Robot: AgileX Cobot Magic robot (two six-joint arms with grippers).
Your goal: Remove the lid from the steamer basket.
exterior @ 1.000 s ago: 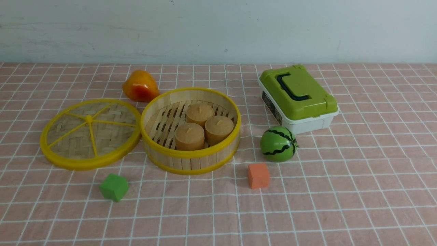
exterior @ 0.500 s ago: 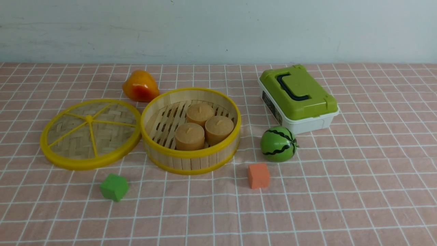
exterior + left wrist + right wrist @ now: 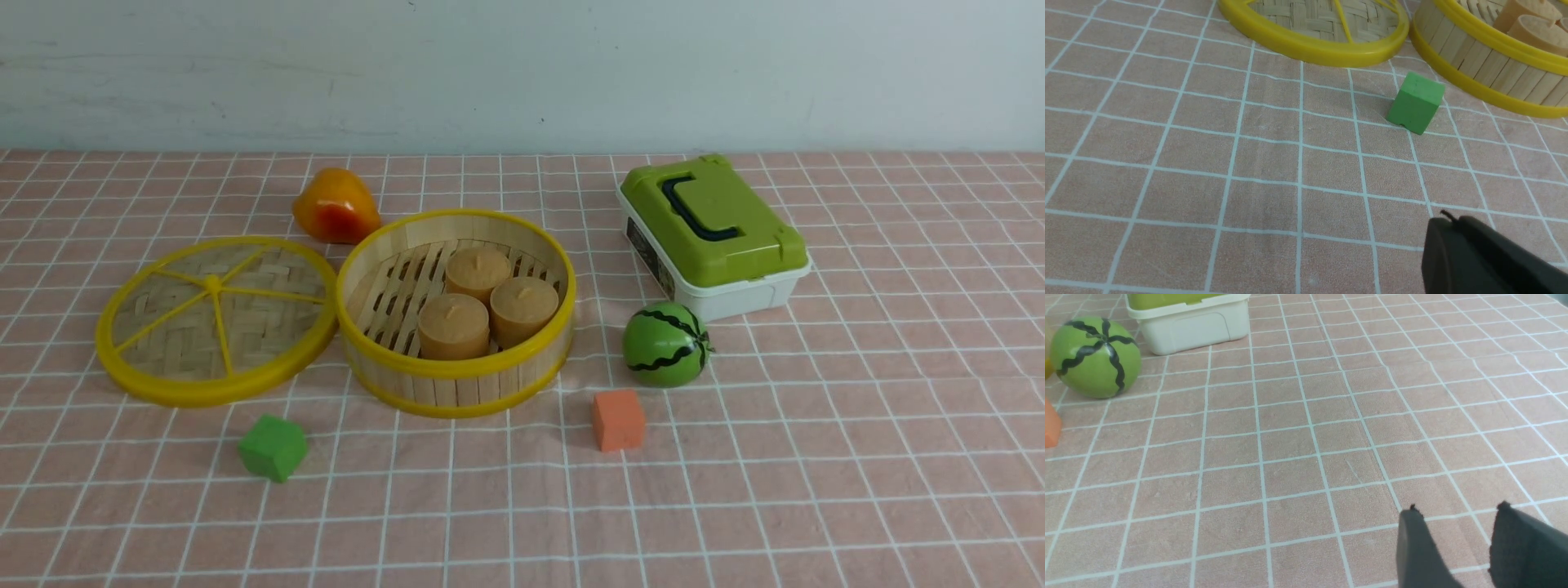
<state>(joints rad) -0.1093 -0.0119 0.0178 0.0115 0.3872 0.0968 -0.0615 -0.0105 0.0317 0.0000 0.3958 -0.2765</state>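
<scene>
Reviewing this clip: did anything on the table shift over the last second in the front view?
Nothing visibly changed. The lid lies flat on the cloth beside the steamer basket, just as before, with the three cakes inside the open basket; neither arm shows in the front view.

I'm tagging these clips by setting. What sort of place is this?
Probably a staged tabletop for robot practice, not a real kitchen: a pink checked tablecloth before a bare pale wall, with a toy plastic watermelon and small green foam cube.
</scene>
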